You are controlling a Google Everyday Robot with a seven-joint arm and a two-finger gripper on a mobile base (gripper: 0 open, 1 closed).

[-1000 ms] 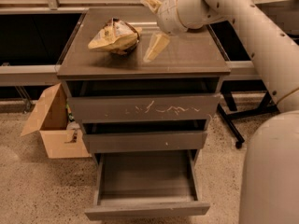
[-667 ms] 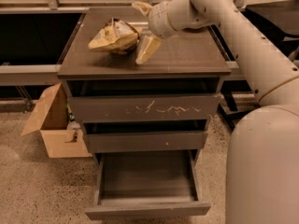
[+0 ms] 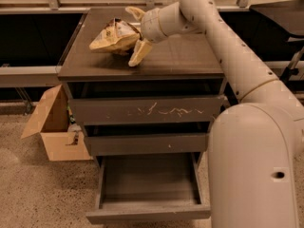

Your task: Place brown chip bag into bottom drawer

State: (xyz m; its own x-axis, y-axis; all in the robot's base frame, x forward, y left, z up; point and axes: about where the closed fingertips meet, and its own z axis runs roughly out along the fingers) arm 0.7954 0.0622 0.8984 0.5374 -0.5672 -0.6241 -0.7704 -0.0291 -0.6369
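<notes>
The brown chip bag (image 3: pixel 112 35), crumpled tan-cream foil with a dark brown underside, lies on the cabinet top (image 3: pixel 180 56) at its back left. My gripper (image 3: pixel 134 35) is open at the bag's right end. One cream finger (image 3: pixel 138 54) rests in front of the bag and the other (image 3: pixel 133 12) is behind it. The bottom drawer (image 3: pixel 147 213) is pulled out at floor level and shows a bare grey inside.
The scratched top drawer (image 3: pixel 147 110) and middle drawer (image 3: pixel 147 144) are pushed in. An open cardboard box (image 3: pixel 52 127) stands on the floor left of the cabinet. My arm's large body (image 3: pixel 256 165) fills the right side. Dark counters run behind.
My arm has swung left across the cabinet top. The gripper has gone from right of the bag to straddling the bag's right end. The bag has not moved.
</notes>
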